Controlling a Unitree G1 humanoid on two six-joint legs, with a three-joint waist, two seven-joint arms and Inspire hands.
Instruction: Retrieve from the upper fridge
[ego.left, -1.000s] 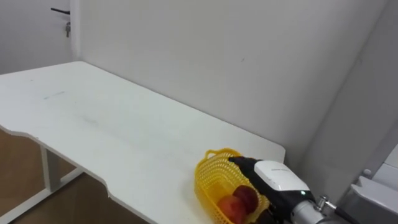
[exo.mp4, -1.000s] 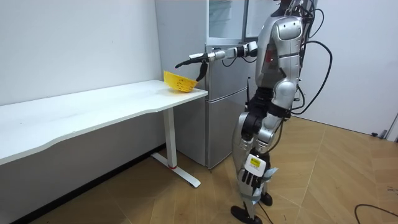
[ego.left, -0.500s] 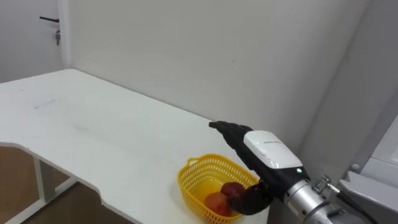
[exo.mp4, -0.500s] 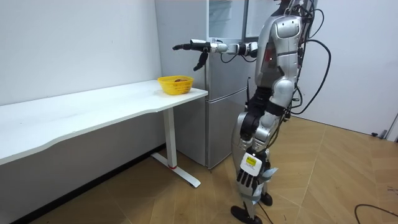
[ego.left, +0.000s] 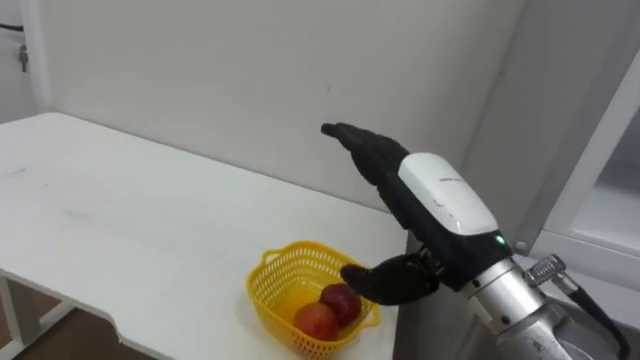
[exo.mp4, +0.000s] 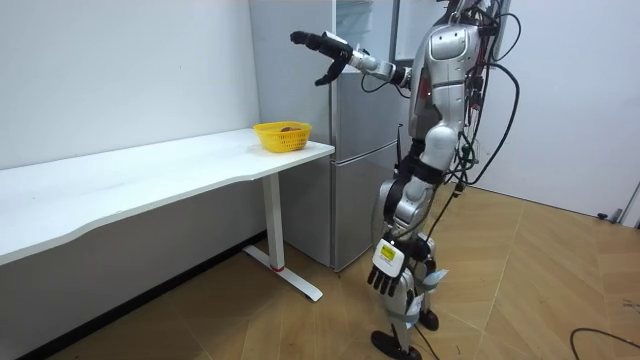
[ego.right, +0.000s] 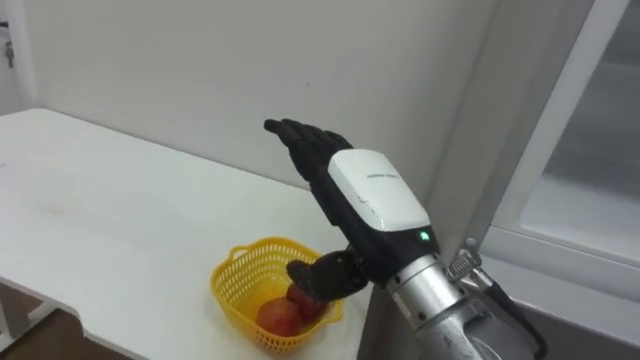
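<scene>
- Yellow basket (ego.left: 283, 283) with two red fruits (ego.left: 329, 311) is parked on the white table's (ego.left: 100, 200) end by the fridge (exo.mp4: 352, 200).
- Right hand (ego.left: 440, 200) is held high above it, fingers straight, nothing gripped.
- Left hand (exo.mp4: 385, 268) is hung low, fingers loose.

basket (ego.left: 272, 292) sits on the table (ego.left: 120, 220), out at its right end and near the front edge, with what look like two fruits (ego.left: 330, 308) lying in it, touching. the right hand (ego.left: 420, 200) hangs above and just right of the basket, apart from it. wall (ego.left: 200, 70) behind the table, fridge (exo.mp4: 355, 180) just beside that right end, robot standing before the fridge.
</scene>
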